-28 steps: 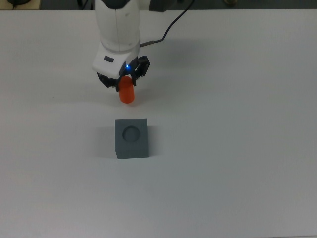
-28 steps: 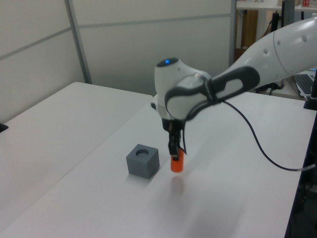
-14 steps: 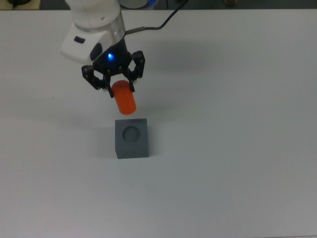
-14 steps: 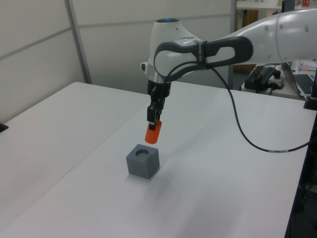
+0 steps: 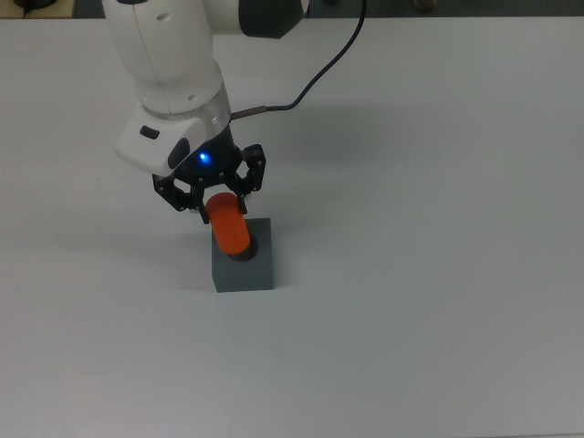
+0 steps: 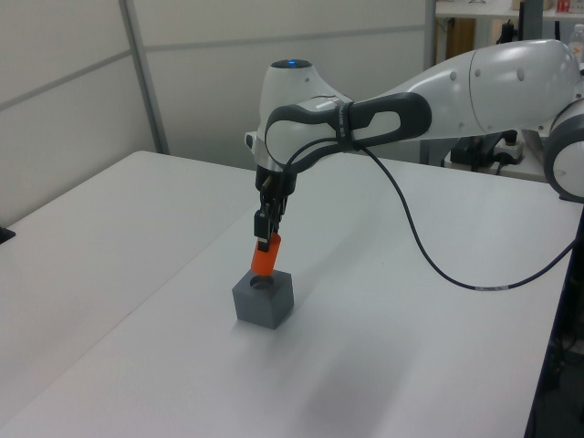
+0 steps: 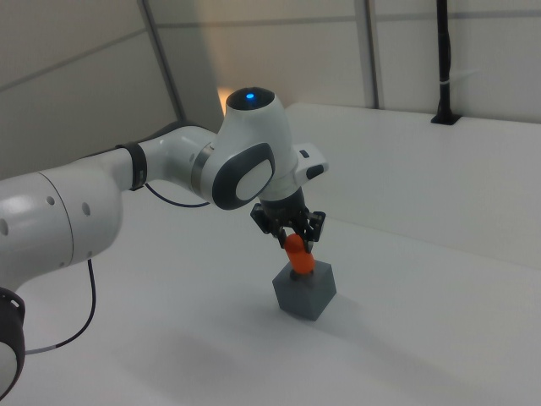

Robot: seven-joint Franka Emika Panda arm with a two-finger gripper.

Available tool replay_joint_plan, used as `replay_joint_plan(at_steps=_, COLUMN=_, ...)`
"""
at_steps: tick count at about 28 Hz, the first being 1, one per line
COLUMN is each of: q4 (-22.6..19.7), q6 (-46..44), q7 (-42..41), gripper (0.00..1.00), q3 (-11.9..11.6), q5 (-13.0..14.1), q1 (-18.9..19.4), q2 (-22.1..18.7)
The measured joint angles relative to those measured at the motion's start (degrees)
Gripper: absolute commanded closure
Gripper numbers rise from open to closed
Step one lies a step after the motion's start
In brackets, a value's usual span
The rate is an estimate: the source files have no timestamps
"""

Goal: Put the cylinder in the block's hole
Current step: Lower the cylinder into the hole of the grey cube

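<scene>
My gripper (image 5: 219, 203) squeezes the orange cylinder (image 5: 230, 229), tilted over the grey block (image 5: 245, 266) near the top view's middle. If I push down crooked, it may jam on the hole's edge.

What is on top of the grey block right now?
The orange cylinder, held tilted by the gripper, has its lower end at the hole in the block. The hole shows open below the cylinder, so it has not entered yet.
</scene>
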Motion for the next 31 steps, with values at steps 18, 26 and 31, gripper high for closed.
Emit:
replay_joint_plan(at_steps=18, q4=-0.81, q6=0.00, q7=0.00, gripper=0.98, q3=0.16, q5=0.00, q1=0.51, q2=1.04)
replay_joint_plan(at_steps=26, q4=-0.82, q6=0.00, q7=0.00, gripper=0.00, q3=0.15, q5=0.00, q1=0.50, q2=1.36)
replay_joint_plan(at_steps=31, q4=-0.81, q6=0.00, q7=0.00, gripper=0.00, q3=0.15, q5=-0.01, q1=0.50, q2=1.37)
